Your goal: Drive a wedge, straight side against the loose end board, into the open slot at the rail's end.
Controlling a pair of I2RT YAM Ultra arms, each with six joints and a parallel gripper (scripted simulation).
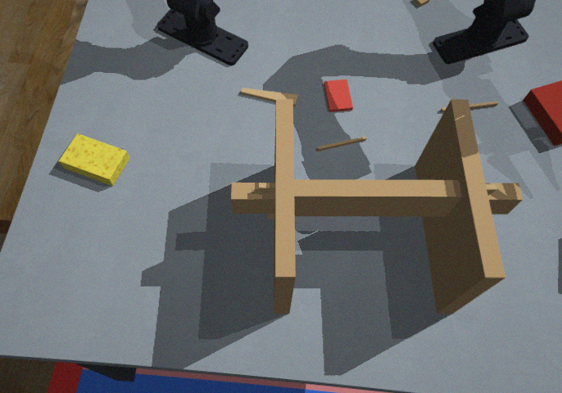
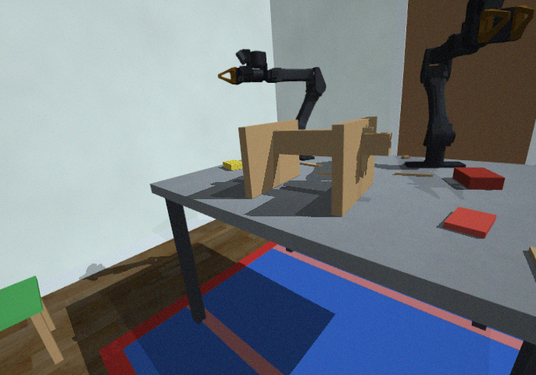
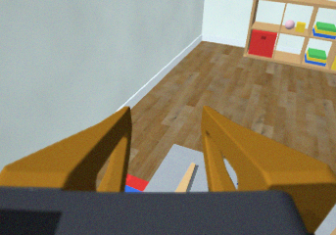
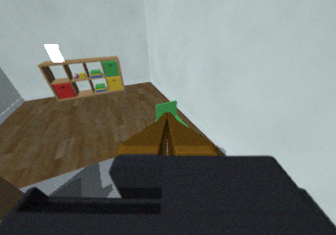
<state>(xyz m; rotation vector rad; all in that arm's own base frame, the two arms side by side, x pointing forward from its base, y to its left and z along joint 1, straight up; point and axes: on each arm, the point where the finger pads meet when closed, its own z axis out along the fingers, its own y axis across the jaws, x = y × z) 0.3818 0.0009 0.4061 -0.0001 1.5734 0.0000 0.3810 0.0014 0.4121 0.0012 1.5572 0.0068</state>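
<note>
One rail [image 1: 365,187] [image 2: 306,141], two boards [image 1: 284,232] [image 2: 257,163] | left gripper [image 2: 519,12] [image 3: 167,110] partly open, empty | right gripper [image 2: 219,75] [image 4: 167,115] closed, empty | board tightness hard to judge

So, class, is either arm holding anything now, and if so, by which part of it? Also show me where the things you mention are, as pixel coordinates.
Nothing is held: the right fingers [image 2: 219,75] are shut on nothing, and the left fingers [image 2: 509,24] stand apart, empty.

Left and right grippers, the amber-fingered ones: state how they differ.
The left gripper has its fingers apart; the right gripper is shut. In the exterior view, the left gripper faces the camera, while the right gripper points toward the picture's left. Both are empty and raised.
</note>
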